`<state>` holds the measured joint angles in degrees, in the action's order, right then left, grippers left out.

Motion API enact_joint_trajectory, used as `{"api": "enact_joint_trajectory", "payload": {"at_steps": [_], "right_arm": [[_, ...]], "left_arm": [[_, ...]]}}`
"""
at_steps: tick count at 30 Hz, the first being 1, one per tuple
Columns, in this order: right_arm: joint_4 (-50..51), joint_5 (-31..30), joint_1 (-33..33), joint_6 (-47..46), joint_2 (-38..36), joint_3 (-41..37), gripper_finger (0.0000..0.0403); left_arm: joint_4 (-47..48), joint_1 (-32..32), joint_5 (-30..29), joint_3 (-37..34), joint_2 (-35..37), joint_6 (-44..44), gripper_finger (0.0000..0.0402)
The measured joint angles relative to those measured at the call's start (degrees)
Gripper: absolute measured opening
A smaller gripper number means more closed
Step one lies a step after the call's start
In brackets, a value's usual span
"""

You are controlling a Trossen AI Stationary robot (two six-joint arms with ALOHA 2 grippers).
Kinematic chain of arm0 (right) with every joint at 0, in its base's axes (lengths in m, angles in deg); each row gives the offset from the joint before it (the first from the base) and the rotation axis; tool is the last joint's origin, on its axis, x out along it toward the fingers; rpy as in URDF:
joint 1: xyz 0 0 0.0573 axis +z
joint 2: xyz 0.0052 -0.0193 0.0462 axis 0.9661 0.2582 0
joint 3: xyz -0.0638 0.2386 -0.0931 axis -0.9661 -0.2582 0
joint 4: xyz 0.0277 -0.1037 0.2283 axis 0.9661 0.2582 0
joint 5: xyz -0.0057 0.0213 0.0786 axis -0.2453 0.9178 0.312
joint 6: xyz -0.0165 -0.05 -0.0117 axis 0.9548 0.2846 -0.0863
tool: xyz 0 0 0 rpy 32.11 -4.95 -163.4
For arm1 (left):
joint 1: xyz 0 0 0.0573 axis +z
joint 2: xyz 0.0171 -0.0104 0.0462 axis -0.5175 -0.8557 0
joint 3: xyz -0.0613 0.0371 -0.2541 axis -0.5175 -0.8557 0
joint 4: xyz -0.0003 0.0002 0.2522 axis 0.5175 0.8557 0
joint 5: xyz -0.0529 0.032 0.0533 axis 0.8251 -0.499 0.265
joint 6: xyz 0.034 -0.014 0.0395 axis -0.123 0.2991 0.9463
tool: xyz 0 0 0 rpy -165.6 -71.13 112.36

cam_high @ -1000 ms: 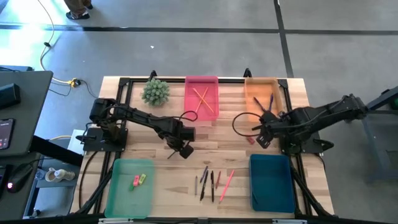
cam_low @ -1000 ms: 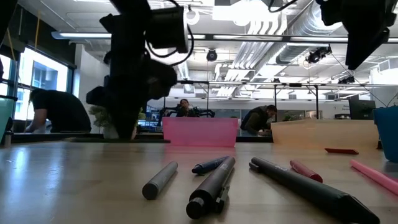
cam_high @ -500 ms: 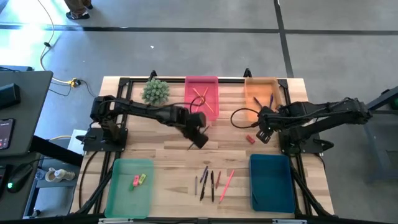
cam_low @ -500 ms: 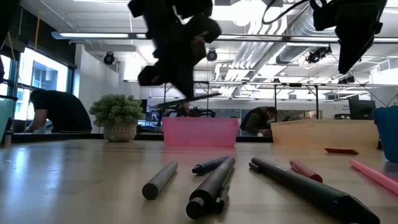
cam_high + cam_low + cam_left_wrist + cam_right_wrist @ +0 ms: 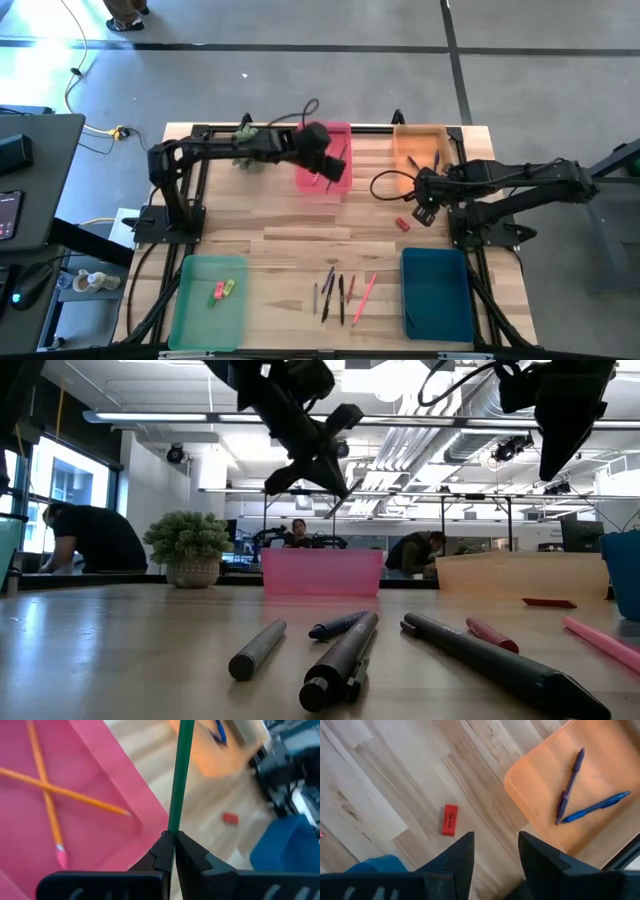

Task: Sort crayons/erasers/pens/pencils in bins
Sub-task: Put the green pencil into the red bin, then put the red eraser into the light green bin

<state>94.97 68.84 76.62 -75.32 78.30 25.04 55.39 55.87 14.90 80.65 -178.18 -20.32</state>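
My left gripper [image 5: 172, 847] hovers over the pink bin [image 5: 322, 135] at the table's far edge and is shut on a dark green pencil [image 5: 180, 770]. Two orange pencils [image 5: 50, 795] lie crossed on the pink bin's floor. My right gripper [image 5: 495, 857] is open above the wood between the orange bin [image 5: 600, 750] and the teal bin [image 5: 437, 293]. A red eraser [image 5: 450, 820] lies flat on the table just ahead of it. The light green bin [image 5: 205, 310] holds a pink and a yellow-green eraser [image 5: 223, 289]. My left gripper pinches the dark green pencil partway along between the two fingers. The pencil sticks out on both sides of the fingertips, crosswise to the fingers. It is lifted clear, above the pink bin's near right corner [image 5: 142, 820].
Several pens and thin sticks [image 5: 340, 293] lie near the table's front edge between the green and teal bins. Two pens [image 5: 580, 790] lie in the orange bin. A small potted plant [image 5: 250, 150] stands at the far edge, left of the pink bin, partly under the left arm.
My left gripper has risen from the table's middle and swung toward the far edge to above the pink bin, turning as it went and carrying the green pencil shut between its fingers. My right gripper has shifted a little toward the far edge and stays open.
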Motion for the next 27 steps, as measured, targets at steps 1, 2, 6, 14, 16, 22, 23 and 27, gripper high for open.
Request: {"api": "enact_joint_trajectory", "payload": {"at_steps": [1, 2, 6, 14, 16, 22, 23, 27], "right_arm": [[-0.19, 0.0, -0.29, -0.22, 0.0, 0.0, 0.0145], [-0.47, 0.0, -0.6, -0.41, 0.0, 0.0, 0.0145], [-2.14, 0.06, -1.89, -2.9, 0.0, 0.0, 0.0145], [-2.46, 0.5, -6.17, -9.52, 0.0, 0.0, 0.0145], [-2.51, 0.52, -7.56, -11.3, 0.0, 0.0, 0.0145], [-2.67, 3.08, -10.27, -15.89, 0.11, 0.0, 0.0145], [-2.67, 3.76, -10.31, -16.7, 0.17, 0.0, 0.0145], [-2.68, 5.56, -9.82, -21.01, 0.22, 0.0, 0.0145]], "left_arm": [[-0.05, 0.96, 0.0, 0.0, 0.0, 0.53, 0.0005], [-0.05, 1.87, 0.0, -0.02, 0.0, 1.08, 0.0005], [-0.05, 4.96, -1.43, -0.02, -0.01, 3.05, 0.0005], [0.02, 8.86, -2.56, -0.04, -3.72, 5.93, 0.0], [-0.42, 9.16, -2.47, -0.04, -4.66, 7.11, 0.0], [-0.37, 9.86, -0.53, -0.02, -6.84, 10.68, 0.0], [-0.53, 9.87, -0.28, -0.02, -7.21, 11.19, 0.0], [-1.09, 10.14, 0.64, -0.02, -7.87, 13.61, 0.0]]}}
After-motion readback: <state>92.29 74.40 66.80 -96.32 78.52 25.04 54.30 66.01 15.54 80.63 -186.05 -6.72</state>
